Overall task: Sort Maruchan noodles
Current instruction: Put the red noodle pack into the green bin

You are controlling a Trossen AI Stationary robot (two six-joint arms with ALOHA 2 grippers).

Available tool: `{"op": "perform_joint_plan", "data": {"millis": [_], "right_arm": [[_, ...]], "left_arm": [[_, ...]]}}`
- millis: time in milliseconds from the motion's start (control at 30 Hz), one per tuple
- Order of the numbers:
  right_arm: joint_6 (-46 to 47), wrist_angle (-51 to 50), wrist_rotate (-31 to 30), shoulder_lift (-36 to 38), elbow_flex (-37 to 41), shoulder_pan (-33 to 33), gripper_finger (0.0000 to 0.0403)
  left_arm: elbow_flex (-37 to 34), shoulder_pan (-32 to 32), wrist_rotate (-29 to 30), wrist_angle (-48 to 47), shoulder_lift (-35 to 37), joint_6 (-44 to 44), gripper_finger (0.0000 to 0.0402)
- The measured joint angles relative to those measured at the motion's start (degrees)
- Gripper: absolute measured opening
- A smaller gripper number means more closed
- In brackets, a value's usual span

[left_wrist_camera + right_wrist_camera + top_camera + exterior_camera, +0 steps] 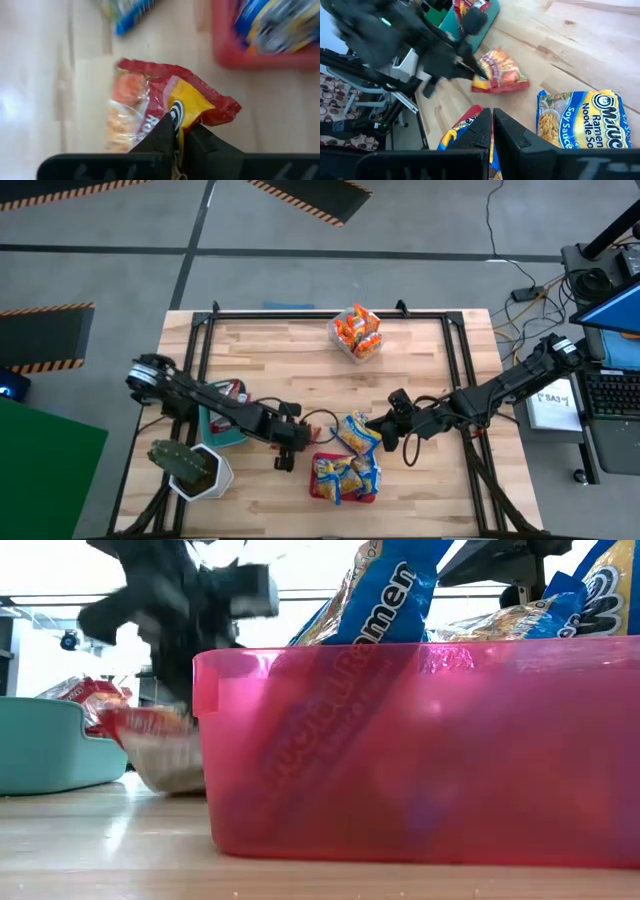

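My left gripper (284,456) is low over the table between the teal bin (222,428) and the red bin (322,489), shut on a red-and-silver noodle packet (150,105). My right gripper (376,424) hovers just beyond the red bin's far edge, shut and empty. A blue-and-yellow packet (585,120) lies flat on the wood beside it. The red bin (420,750) holds several blue-and-yellow packets (345,478). The teal bin holds red packets (232,392). A clear bin (358,350) at the far edge holds orange packets (358,330). My left gripper pinches the red-and-silver packet between its two fingers at the yellow patch by one sealed end (187,102). The fingers (470,67) slant down from the table's left. The rest of the packet (502,72) trails on the wood toward the table's far side. My right gripper is shut and empty. The fingers themselves touch no packet. The loose packet lies below the fingers, beyond the red bin's far edge.
A potted cactus in a white pot (192,470) stands at the near left corner, close behind my left arm. A black frame rail (330,313) runs round the table's edges. Bare wood lies in the middle (300,360) and on the right side (430,360).
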State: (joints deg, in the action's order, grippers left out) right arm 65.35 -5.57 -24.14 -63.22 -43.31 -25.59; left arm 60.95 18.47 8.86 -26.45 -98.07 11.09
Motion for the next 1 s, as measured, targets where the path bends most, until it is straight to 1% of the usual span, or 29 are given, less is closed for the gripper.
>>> {"op": "perform_joint_plan", "data": {"millis": [233,367,433,533,633,800,900,1000], "right_arm": [[-1.33,0.14,-1.46,0.00,0.00,0.13,0.0009],[-1.52,0.01,-1.44,0.02,0.00,0.75,0.0009],[-1.73,0.01,-1.43,0.02,0.00,1.18,0.0009],[-2.41,0.16,-1.38,0.12,0.00,1.99,0.0009],[-3.55,0.34,-1.31,0.17,-0.02,3.09,0.0009],[-5.69,0.36,-0.39,0.20,-0.02,5.43,0.0009],[-7.04,0.34,0.82,0.20,-0.02,7.20,0.0009],[-8.06,0.34,2.22,0.20,-0.02,8.94,0.0009]], "left_arm": [[0.08,-0.62,-0.11,-3.77,12.94,0.34,0.0002],[0.14,-1.19,-1.23,-7.90,21.38,3.40,0.0001],[0.48,-1.47,-2.79,-11.26,25.26,5.91,0.0001],[3.06,-1.63,-4.26,-20.49,29.56,10.34,0.0001],[7.73,-1.87,-4.72,-33.34,31.71,14.20,0.0001],[14.22,-2.89,-5.65,-51.65,31.59,15.32,0.0000],[14.34,-3.74,-7.27,-56.85,31.35,13.64,0.0000],[12.08,-4.30,-9.17,-57.22,31.46,11.36,0.0000]]}}
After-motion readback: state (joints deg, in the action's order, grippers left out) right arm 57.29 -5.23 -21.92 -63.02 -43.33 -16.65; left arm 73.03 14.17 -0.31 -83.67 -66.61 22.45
